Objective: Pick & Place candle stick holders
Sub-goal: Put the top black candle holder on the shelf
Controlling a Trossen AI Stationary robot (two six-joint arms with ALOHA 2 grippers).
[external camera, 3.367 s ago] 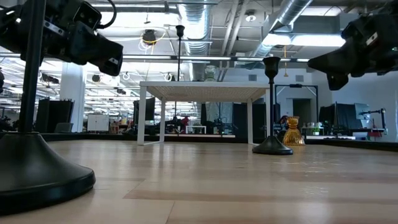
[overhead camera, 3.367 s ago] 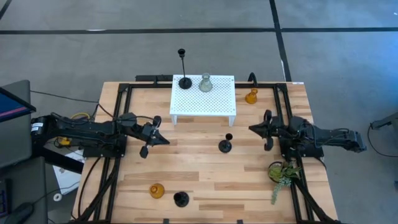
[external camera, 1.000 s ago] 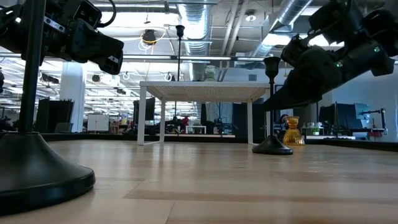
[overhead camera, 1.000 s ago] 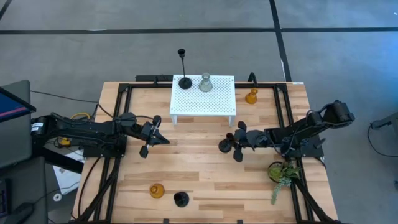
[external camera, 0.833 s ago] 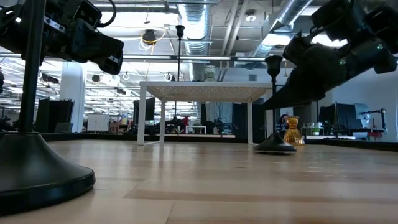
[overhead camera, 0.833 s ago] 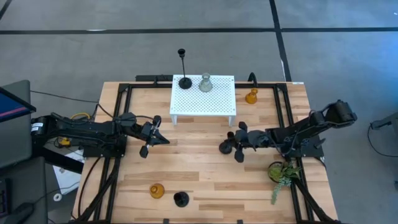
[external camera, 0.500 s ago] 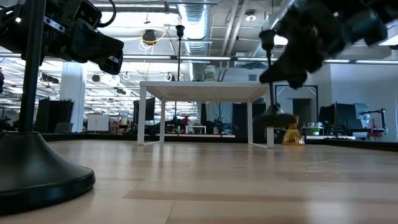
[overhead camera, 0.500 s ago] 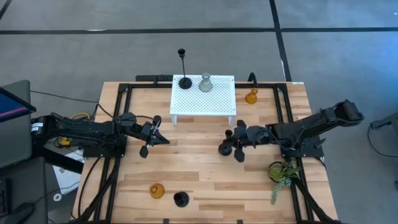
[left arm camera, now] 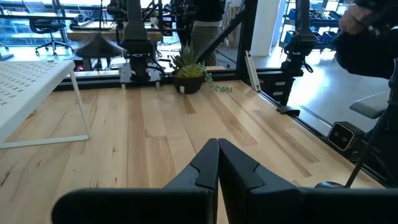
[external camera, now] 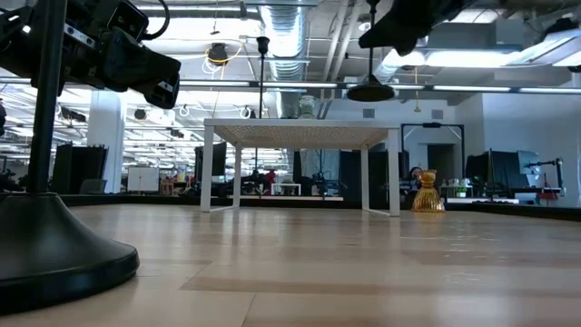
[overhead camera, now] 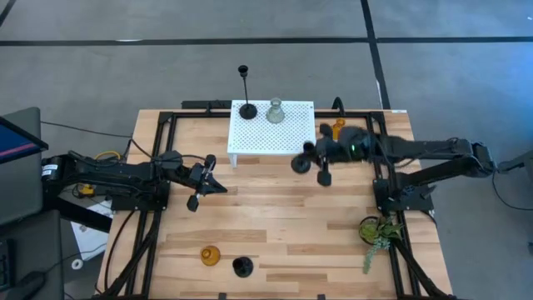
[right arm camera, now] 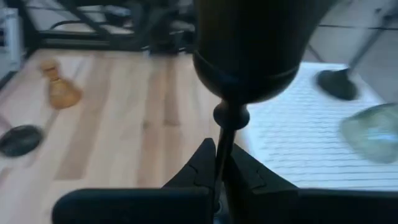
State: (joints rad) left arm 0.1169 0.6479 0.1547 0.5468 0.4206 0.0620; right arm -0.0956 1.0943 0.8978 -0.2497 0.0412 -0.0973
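A black thin-stemmed candle stick holder (overhead camera: 297,164) hangs in the air at the near right corner of the white perforated stand (overhead camera: 283,137), with my right gripper (overhead camera: 306,160) shut on it. In the low view its round base (external camera: 370,91) floats above the stand's top. On the stand rest a taller black holder (overhead camera: 247,110) and a clear glass one (overhead camera: 275,111). An amber holder (overhead camera: 336,129) stands right of the stand. Another amber one (overhead camera: 210,255) and a tall black one (overhead camera: 242,267) stand near the front edge. My left gripper (overhead camera: 221,189) waits shut at the left. My right gripper pinches the holder's thin stem (right arm camera: 222,140) between its two fingers, a little below the cup (right arm camera: 255,50). The fingers come from the table's right, slanting slightly down, and lie across the stem. The holder stands about upright, its base lifted clear of the table.
A green plant sprig in a pot (overhead camera: 379,232) sits at the near right. Black frame rails (overhead camera: 158,158) run along both sides of the wooden table. A black holder's base (external camera: 50,245) looms close to the low camera.
My right gripper has lifted the thin-stemmed holder off the table, its base first tipping, then coming clear. It has carried it up and toward the far edge, to the stand's near right corner.
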